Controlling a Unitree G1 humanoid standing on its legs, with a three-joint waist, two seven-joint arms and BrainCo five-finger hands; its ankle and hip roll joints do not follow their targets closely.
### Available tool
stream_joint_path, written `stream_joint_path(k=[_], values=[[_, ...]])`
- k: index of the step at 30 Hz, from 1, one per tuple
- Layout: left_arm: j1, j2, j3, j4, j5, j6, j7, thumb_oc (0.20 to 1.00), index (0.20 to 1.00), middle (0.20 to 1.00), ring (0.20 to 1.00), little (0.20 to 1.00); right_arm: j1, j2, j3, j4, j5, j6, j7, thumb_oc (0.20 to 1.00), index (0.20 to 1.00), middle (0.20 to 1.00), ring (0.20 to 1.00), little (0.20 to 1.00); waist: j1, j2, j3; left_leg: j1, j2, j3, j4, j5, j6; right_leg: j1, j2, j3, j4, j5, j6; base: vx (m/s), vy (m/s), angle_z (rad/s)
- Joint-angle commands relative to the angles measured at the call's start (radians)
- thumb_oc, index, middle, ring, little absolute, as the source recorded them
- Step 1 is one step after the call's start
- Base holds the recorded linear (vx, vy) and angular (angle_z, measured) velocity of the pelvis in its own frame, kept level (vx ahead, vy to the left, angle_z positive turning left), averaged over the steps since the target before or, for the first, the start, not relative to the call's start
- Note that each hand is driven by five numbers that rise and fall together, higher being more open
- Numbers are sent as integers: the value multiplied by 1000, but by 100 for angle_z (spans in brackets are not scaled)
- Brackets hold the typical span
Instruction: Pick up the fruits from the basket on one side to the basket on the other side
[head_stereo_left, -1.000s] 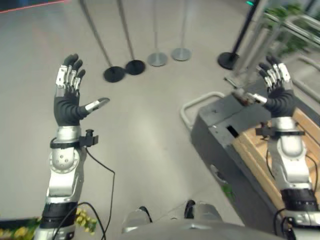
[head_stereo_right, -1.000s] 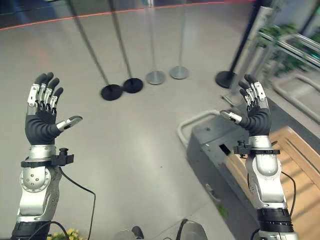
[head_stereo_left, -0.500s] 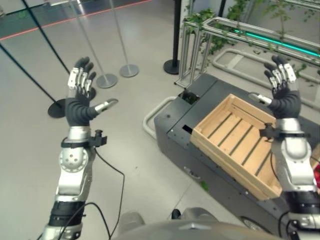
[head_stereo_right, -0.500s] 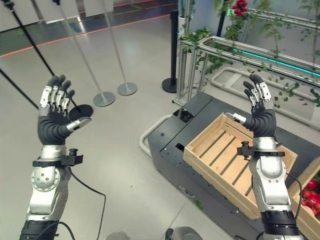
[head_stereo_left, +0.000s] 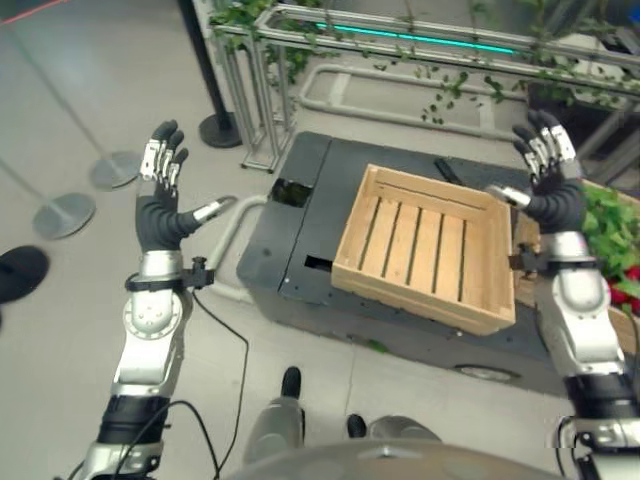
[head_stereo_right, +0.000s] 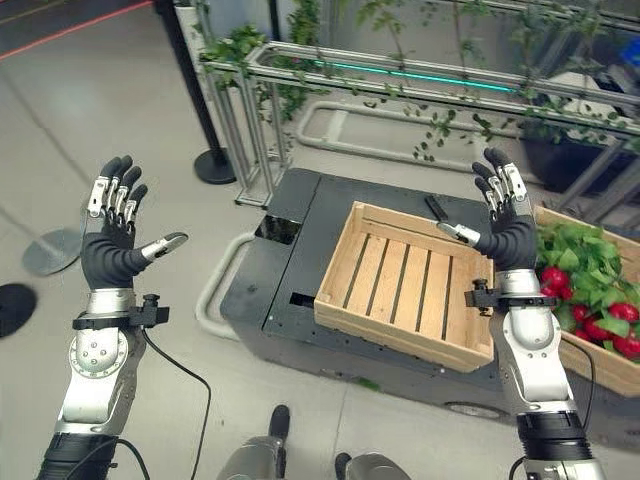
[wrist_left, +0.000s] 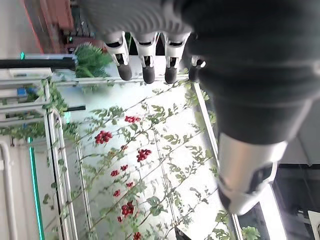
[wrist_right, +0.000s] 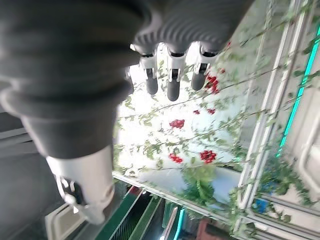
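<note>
An empty wooden crate (head_stereo_right: 400, 285) sits on a dark grey cart (head_stereo_right: 290, 270) in front of me. To its right a second crate (head_stereo_right: 600, 355) holds red fruits (head_stereo_right: 555, 282) among green leaves. My left hand (head_stereo_right: 110, 245) is raised at the left, over the floor, fingers straight and spread, holding nothing. My right hand (head_stereo_right: 503, 225) is raised above the right edge of the empty crate, also open and empty. In the wrist views the fingers (wrist_left: 145, 67) of the left hand and the fingers (wrist_right: 170, 75) of the right hand point downward.
A metal rail frame (head_stereo_right: 400, 85) with green vines runs behind the cart. A black stanchion post (head_stereo_right: 205, 150) stands at the back left, with round stanchion bases (head_stereo_right: 50, 250) on the grey floor at far left. A curved white handle bar (head_stereo_right: 215, 285) juts from the cart's left end.
The whole view has swung right: the cart and empty crate now lie centred and the fruit crate has come into sight. Both hands stay raised and open.
</note>
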Motion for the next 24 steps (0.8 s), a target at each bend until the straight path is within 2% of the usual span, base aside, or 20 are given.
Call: stream_joint_path(k=[1, 4, 5, 6, 8, 9, 11, 12, 13, 14, 16, 18, 24], values=[[-23, 44, 7, -37, 54, -57, 27, 1000, 1000, 1000, 1000, 1000, -45, -2, -26, -48, -31, -27, -9, 1000, 1000, 1000, 1000, 1000, 6, -23, -65, 4, 44, 71, 82, -119, -20, 25, -35, 21, 7, 30, 102, 82, 275, -49], [-38, 51, -10, -26, 58, -52, 36, 1000, 1000, 1000, 1000, 1000, -39, 18, -22, -60, -43, -26, -11, 1000, 1000, 1000, 1000, 1000, -15, -32, -63, 24, 42, 133, 106, -166, 6, -8, -64, 41, 50, 40, 136, 75, 253, -70], [-38, 51, -10, -26, 58, -52, 36, 1000, 1000, 1000, 1000, 1000, -39, 18, -22, -60, -43, -26, -11, 1000, 1000, 1000, 1000, 1000, -15, -32, -63, 24, 42, 133, 106, -166, 6, -8, -64, 41, 50, 40, 136, 29, 202, -81], [-35, 54, -11, -24, 61, -53, 34, 1000, 1000, 1000, 1000, 1000, -30, 31, -22, -64, -44, -27, -9, 1000, 1000, 1000, 1000, 1000, -19, -32, -60, 35, 50, 170, 105, -175, 13, -36, -74, 42, 68, 68, 154, -9, 148, -70], [-29, 56, -13, -24, 61, -49, 34, 1000, 1000, 1000, 1000, 1000, -28, 38, -15, -61, -44, -23, -6, 1000, 1000, 1000, 1000, 1000, -26, -34, -53, 56, 55, 197, 103, -192, 17, -69, -83, 6, 77, 92, 163, -31, 160, -92], [-29, 59, -11, -25, 57, -48, 37, 1000, 1000, 1000, 1000, 1000, -38, 45, -4, -51, -42, -21, -9, 1000, 1000, 1000, 1000, 1000, -15, -34, -47, 70, 67, 227, 94, -191, 15, -104, -98, -73, 67, 124, 154, -82, 108, -88], [-15, 67, 5, -39, 59, -48, 38, 1000, 1000, 1000, 1000, 1000, -49, 49, 11, -42, -40, -20, -8, 1000, 1000, 1000, 1000, 1000, 9, -32, -38, 95, 81, 264, 78, -204, 12, -128, -136, -256, 52, 132, 130, -96, 58, -99], [-15, 67, 6, -40, 59, -48, 38, 1000, 1000, 1000, 1000, 1000, -50, 50, 12, -42, -40, -20, -9, 1000, 1000, 1000, 1000, 1000, 7, -32, -38, 92, 82, 262, 75, -196, 12, -130, -135, -258, 48, 138, 129, -99, 45, -145], [1, 63, 30, -46, 63, -45, 40, 1000, 1000, 1000, 1000, 1000, -57, 56, 28, -26, -55, -12, -11, 1000, 1000, 1000, 1000, 1000, 27, -29, -34, 104, 88, 298, 60, -195, 7, -135, -192, -395, 39, 157, 134, -49, 27, -114], [2, 54, 30, -35, 55, -48, 38, 1000, 1000, 1000, 1000, 1000, -50, 51, 27, -17, -59, -11, -11, 1000, 1000, 1000, 1000, 1000, 4, -31, -34, 111, 81, 291, 56, -193, 7, -125, -162, -339, 34, 141, 133, -34, 27, -90], [9, 41, 33, -24, 49, -49, 32, 1000, 1000, 1000, 1000, 1000, -47, 51, 20, -9, -58, -11, -7, 1000, 1000, 1000, 1000, 1000, -2, -36, -45, 117, 79, 298, 57, -191, 10, -118, -152, -295, 8, 151, 129, 29, -22, 1], [19, 34, 37, -19, 47, -50, 34, 1000, 1000, 1000, 1000, 1000, -46, 57, 21, -4, -51, -13, -9, 1000, 1000, 1000, 1000, 1000, 1, -39, -53, 131, 79, 311, 51, -196, 11, -107, -158, -299, -19, 163, 129, 40, -29, 18], [52, 12, 35, 13, 43, -34, 25, 1000, 1000, 1000, 1000, 1000, -21, 61, 25, -6, -48, -5, 0, 1000, 1000, 1000, 1000, 1000, -6, -42, -89, 180, 88, 308, -1, -178, -2, -42, -131, -292, -87, 154, 114, 32, -71, -1]])
